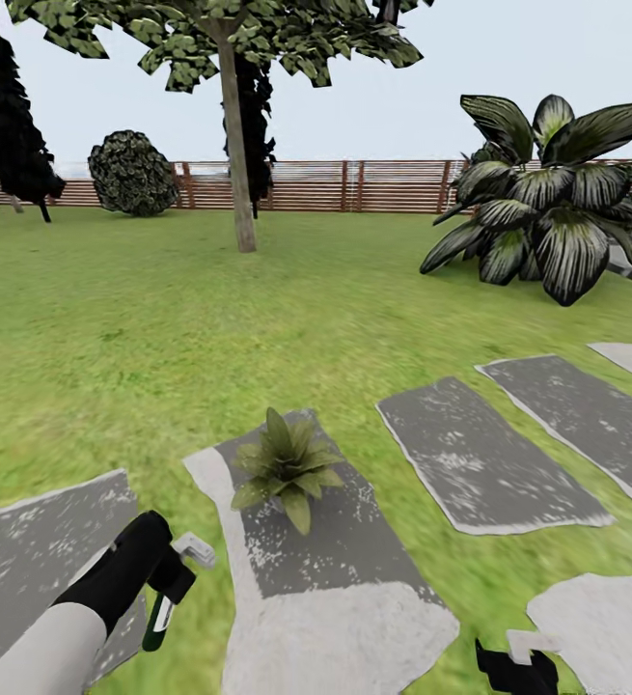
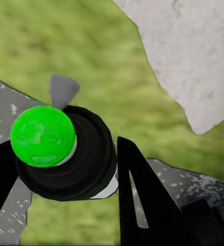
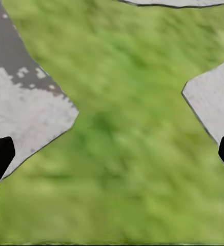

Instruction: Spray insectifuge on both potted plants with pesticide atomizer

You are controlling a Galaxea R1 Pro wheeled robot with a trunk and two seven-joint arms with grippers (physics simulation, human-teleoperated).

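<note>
My left gripper (image 1: 168,577) is shut on the pesticide atomizer (image 1: 158,618), low at the left of the head view. Its dark green body hangs downward and its greyish nozzle head (image 1: 196,550) points right. In the left wrist view the atomizer (image 2: 65,154) sits end-on between the black fingers (image 2: 142,195), showing a bright green round end. One potted plant (image 1: 287,468), a low rosette of pointed leaves, stands on a grey stepping stone (image 1: 335,569) just ahead and right of the atomizer. The second potted plant is out of view. My right gripper (image 3: 112,156) hangs open over grass.
Several grey stepping stones (image 1: 480,463) lie across the lawn ahead and to the right. A big broad-leaved bush (image 1: 547,203) stands at the far right. A tree trunk (image 1: 238,145), a round bush (image 1: 132,174) and the brown slatted fence (image 1: 354,185) stand farther back.
</note>
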